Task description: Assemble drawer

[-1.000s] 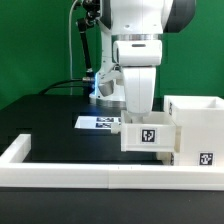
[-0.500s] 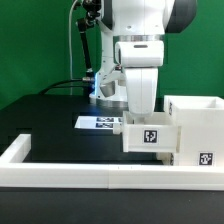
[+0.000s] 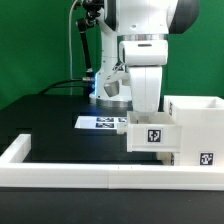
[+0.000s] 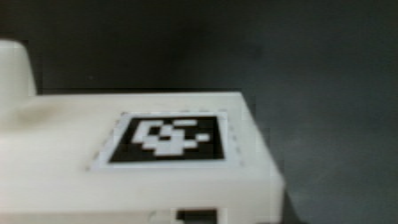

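My gripper (image 3: 147, 117) reaches down from above and is shut on a small white tray (image 3: 152, 136), whose square tag faces the exterior view. The tray's right end meets the open side of the tall white case (image 3: 198, 118), which stands at the exterior view's right with a tag low on its front. In the wrist view the tray (image 4: 107, 165) fills the lower left with its tag (image 4: 169, 138) seen close up. My fingertips do not show clearly there. A second tray's knob shows below the first.
The long low white border wall (image 3: 60, 172) runs along the front and up the exterior view's left side. The marker board (image 3: 98, 122) lies flat on the black table behind the tray. Cables and a blue light sit behind the arm.
My gripper and the small tray have shifted a little toward the exterior view's right, closer into the case. The case has not moved.
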Available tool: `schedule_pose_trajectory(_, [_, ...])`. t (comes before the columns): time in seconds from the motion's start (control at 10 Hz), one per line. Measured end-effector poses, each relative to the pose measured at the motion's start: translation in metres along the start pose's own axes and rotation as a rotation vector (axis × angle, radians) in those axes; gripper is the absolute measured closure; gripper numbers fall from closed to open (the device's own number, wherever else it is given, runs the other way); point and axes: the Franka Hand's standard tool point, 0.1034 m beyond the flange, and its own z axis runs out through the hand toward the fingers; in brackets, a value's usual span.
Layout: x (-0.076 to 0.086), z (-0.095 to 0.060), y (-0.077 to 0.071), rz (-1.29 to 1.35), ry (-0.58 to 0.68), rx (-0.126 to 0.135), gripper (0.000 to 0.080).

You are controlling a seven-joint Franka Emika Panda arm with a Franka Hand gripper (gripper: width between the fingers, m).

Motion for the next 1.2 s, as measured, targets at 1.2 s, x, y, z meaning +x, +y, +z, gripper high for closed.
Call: schedule_pose_trajectory(1.2, [0.0024,0.0008,-0.0038,0.002,-0.010,0.048,0.0758])
